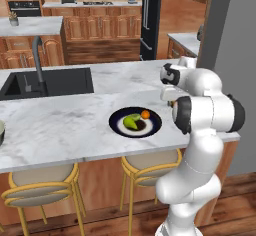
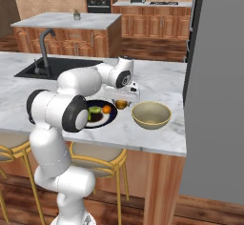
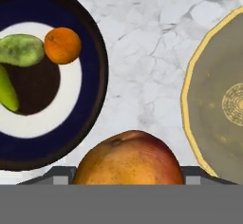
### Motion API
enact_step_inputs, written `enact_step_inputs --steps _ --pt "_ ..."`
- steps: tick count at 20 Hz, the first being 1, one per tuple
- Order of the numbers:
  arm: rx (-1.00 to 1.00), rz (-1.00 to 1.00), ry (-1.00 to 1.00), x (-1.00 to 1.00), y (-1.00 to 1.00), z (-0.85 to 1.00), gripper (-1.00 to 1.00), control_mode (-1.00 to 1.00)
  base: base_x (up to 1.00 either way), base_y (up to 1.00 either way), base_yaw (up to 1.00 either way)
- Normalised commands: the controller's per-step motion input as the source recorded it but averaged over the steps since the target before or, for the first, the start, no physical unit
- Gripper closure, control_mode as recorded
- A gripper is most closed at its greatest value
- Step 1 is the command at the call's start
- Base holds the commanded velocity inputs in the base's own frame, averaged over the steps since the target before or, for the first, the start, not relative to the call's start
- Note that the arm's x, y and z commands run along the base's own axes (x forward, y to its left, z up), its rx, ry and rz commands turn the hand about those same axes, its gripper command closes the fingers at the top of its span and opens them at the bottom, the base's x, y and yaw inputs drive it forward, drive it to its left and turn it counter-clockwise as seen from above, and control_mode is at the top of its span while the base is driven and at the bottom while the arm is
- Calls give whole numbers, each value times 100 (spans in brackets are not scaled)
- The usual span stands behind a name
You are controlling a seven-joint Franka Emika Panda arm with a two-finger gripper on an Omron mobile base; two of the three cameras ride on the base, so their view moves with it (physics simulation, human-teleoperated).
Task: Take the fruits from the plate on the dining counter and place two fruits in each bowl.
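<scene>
Brownish-orange round fruit (image 3: 128, 157): held in the pincer (image 2: 122, 104) for carrying.
Pale cream-olive glossy bowl (image 3: 218, 99): just beside, seemingly the target.
Glossy black-navy round plate (image 3: 97, 57): opposite side, three fruits left.

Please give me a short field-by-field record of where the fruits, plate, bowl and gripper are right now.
gripper: over the dining counter, between plate and bowl, shut on the brownish-orange fruit
plate: holds the orange, green pear and yellow-green fruit
near bowl: empty, right of the plate
second bowl: at the left edge of the left base view, contents hidden
</scene>
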Motion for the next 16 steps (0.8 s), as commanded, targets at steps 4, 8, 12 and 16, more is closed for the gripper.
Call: enact_step_inputs --steps 4,8,12,16 --pt "-6 12 -10 -9 -66 0 100 -100 0 0 0" --pt "-3 3 -7 -4 -53 -11 100 -100 0 0 0" --pt "-1 0 -5 6 -45 -19 100 -100 0 0 0" --pt "0 0 0 31 -43 -25 100 -100 0 0 0"
